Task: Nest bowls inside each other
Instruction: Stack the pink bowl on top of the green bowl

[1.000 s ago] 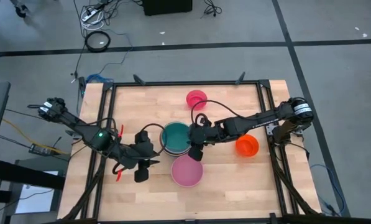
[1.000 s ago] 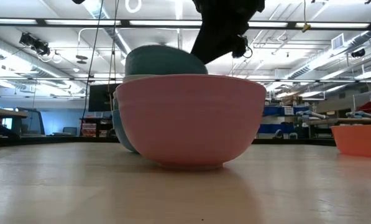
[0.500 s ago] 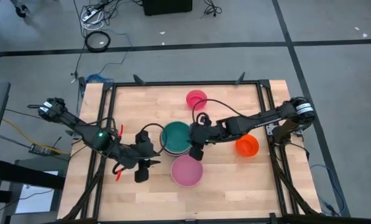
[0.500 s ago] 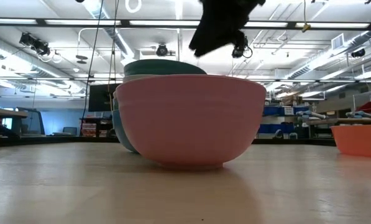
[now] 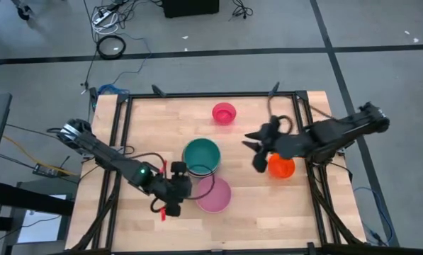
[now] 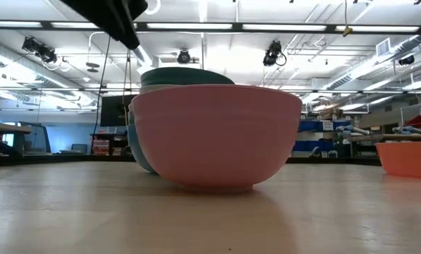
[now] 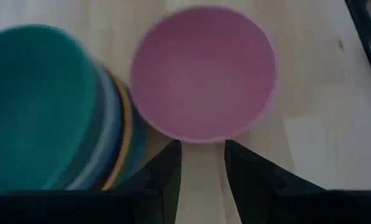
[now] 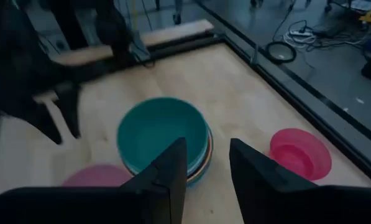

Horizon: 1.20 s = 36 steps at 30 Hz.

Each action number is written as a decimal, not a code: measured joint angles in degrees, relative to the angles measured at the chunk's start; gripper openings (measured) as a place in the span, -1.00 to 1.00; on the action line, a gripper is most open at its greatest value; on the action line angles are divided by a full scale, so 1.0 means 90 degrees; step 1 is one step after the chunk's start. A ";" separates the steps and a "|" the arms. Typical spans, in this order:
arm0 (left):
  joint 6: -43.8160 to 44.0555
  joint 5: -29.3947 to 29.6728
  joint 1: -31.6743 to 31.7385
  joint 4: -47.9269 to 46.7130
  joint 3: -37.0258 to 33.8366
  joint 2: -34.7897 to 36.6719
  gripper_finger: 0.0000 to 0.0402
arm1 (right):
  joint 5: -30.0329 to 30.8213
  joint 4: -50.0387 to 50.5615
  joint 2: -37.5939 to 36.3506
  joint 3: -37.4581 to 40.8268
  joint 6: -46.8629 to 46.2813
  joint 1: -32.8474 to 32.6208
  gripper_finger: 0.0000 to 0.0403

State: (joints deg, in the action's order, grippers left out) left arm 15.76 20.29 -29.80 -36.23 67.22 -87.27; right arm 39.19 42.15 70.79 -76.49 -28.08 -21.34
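Sitting nested, green-topped bowls (image 5: 200, 157) touch a pink bowl (image 5: 213, 195).

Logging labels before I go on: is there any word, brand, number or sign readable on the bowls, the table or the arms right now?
None can be read.
The green bowl, large pink bowl, small pink bowl and orange bowl: plain, no print.
Table and both arms: no legible marking.
Room behind the table in the low view: any signs too small to read.

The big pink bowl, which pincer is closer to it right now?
Left. The left pincer sits just beside the big pink bowl, open. The right pincer is farther off, by the orange bowl.
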 joint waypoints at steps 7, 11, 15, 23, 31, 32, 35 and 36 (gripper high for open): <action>-0.2229 -0.0071 -0.0024 -0.0081 0.0416 -0.0145 -0.35 | 0.0050 0.0245 -0.0509 0.0000 -0.0268 -0.0178 -0.46; -0.2861 -0.0124 0.0070 -0.0053 0.0660 -0.0145 -0.35 | 0.0006 0.0248 -0.0408 -0.0002 -0.0276 -0.0241 -0.46; -0.2926 -0.0409 0.0159 0.0025 0.0700 -0.0469 -0.35 | -0.0078 0.0303 -0.0270 -0.0002 -0.0353 -0.0263 -0.46; -0.3238 -0.0586 0.0158 0.0115 0.0685 -0.1198 -0.35 | -0.0160 0.0479 -0.0165 -0.0001 -0.0665 -0.0363 -0.46; -0.3372 -0.0889 0.0151 0.0267 0.0684 -0.1613 -0.35 | -0.0159 0.0622 -0.0161 -0.0002 -0.0983 -0.0461 -0.46; -0.3372 -0.0886 0.0154 0.0280 0.0682 -0.1614 -0.35 | -0.0159 0.0626 -0.0161 0.0000 -0.1005 -0.0468 -0.46; -0.3372 -0.0886 0.0153 0.0504 0.0685 -0.1598 -0.35 | -0.0159 0.0625 -0.0161 0.0000 -0.1032 -0.0506 -0.46; -0.3372 -0.0891 0.0153 0.0523 0.0685 -0.1598 -0.35 | -0.0159 0.0624 -0.0161 0.0000 -0.1034 -0.0506 -0.46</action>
State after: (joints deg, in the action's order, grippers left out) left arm -14.59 12.27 -28.42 -31.52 73.38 -101.65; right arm 37.76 47.77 69.34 -76.49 -37.39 -25.89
